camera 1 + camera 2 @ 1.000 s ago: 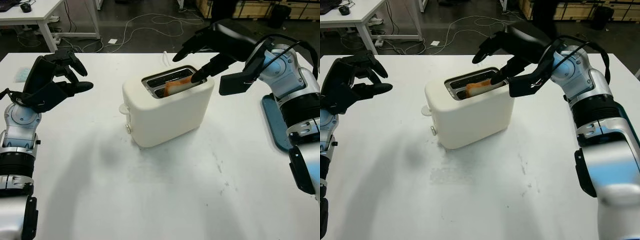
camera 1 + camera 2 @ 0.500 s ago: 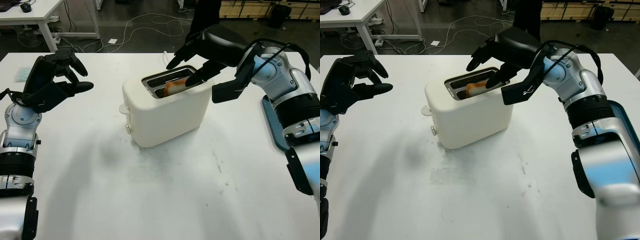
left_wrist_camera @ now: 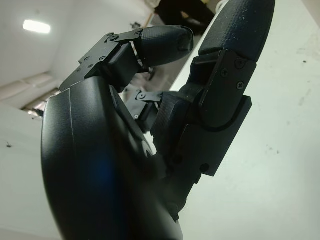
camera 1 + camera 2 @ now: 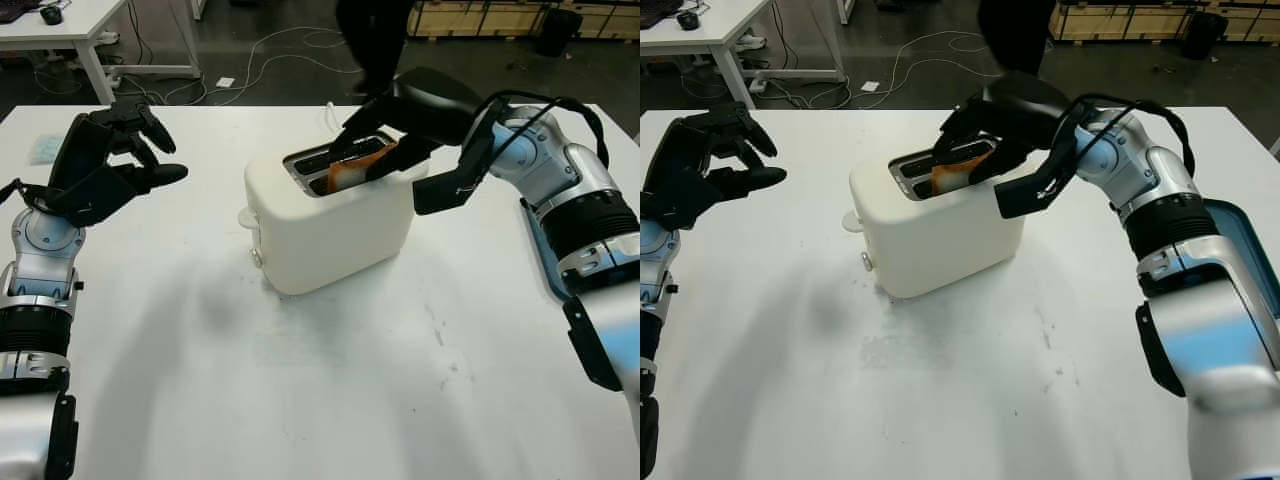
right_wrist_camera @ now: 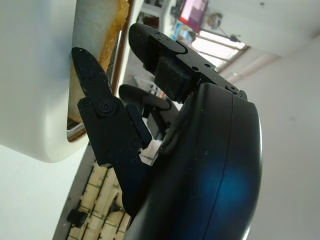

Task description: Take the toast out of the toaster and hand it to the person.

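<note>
Your right hand (image 4: 372, 150) is open around the toast (image 4: 358, 166), which sticks up from the near slot of the white toaster (image 4: 330, 225) at table centre. Your left hand (image 4: 105, 160) hovers at nine o'clock, holding nothing. A person (image 4: 375, 40) stands at twelve o'clock.

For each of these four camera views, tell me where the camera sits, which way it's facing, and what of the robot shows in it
Left eye view: head camera, looking forward and down at the white table; both arms enter from below, right hand open around the toast in the toaster.
Right eye view: same scene, slightly offset; left hand empty above the table's left side.
Left wrist view: at the left wrist, facing its own fingers.
Right wrist view: at the right wrist, facing fingers around the toast.
Shared: both eye views and the right wrist view show toast and toaster.
</note>
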Robot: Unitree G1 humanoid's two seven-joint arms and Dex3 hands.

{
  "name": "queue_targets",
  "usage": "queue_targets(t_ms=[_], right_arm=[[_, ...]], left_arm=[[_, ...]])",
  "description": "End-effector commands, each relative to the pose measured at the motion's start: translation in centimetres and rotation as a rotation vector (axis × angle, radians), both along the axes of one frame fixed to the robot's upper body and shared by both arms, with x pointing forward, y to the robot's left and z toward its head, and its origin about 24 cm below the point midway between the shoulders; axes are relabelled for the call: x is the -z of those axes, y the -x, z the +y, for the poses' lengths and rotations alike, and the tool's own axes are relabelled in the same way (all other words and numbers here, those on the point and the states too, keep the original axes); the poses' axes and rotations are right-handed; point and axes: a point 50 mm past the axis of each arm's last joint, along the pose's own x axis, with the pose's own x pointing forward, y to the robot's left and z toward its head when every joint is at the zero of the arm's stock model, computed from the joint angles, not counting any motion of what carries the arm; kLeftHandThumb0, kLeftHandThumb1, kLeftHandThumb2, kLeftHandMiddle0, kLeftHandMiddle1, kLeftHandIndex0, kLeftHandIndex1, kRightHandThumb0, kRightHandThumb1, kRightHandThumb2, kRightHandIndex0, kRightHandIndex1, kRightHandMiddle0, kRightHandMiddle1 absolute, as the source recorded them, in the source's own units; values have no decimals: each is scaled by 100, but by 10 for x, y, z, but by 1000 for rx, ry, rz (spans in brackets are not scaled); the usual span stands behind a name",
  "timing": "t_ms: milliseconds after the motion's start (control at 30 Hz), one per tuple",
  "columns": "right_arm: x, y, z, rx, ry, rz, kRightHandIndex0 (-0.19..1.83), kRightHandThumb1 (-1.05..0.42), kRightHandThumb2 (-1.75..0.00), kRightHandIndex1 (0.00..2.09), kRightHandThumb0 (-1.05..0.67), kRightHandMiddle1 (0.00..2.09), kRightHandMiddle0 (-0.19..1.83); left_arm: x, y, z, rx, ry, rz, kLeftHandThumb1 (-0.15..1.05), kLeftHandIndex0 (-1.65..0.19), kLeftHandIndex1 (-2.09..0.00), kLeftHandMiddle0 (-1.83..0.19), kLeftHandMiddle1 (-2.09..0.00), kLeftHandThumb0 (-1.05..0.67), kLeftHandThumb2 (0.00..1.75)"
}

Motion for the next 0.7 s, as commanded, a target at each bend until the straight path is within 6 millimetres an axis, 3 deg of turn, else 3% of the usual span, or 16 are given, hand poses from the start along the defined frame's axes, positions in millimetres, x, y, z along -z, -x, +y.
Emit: queue_targets(t_ms=[0,33,67,100,200,267,333,433,667], right_arm=[[1,-2,2,12,26,7,66,-69,0,87,-34,4,96],[3,-3,2,15,32,13,68,-69,0,88,-34,4,96],[3,-3,2,19,36,19,68,-69,0,112,-32,4,97],[4,-3,2,19,46,18,66,-70,0,121,-32,3,97],[7,-3,2,25,53,25,63,-71,0,95,-31,2,97],[8,-4,3,24,44,32,69,-69,0,95,-30,3,99],[9,-3,4,20,46,32,71,-68,0,127,-30,2,100],[11,-4,4,21,36,53,74,-66,0,159,-30,3,103],[15,-4,3,24,40,112,73,-67,-1,144,-30,5,111]], left_arm=[[3,1,1,-4,8,8,85,-62,-153,-68,-153,-105,0],[3,1,1,-5,7,8,85,-62,-153,-68,-153,-105,0],[3,1,1,-5,6,8,85,-62,-153,-68,-153,-105,0],[3,1,1,-4,5,8,85,-62,-153,-68,-153,-105,0],[3,2,1,-3,7,4,85,-62,-153,-67,-153,-105,0],[3,2,1,-3,9,5,85,-63,-153,-68,-153,-105,0],[3,2,1,-4,13,9,85,-64,-152,-68,-153,-105,0],[3,2,1,-8,5,6,85,-64,-152,-69,-153,-105,0],[3,1,0,-8,5,5,84,-63,-154,-69,-154,-105,0]])
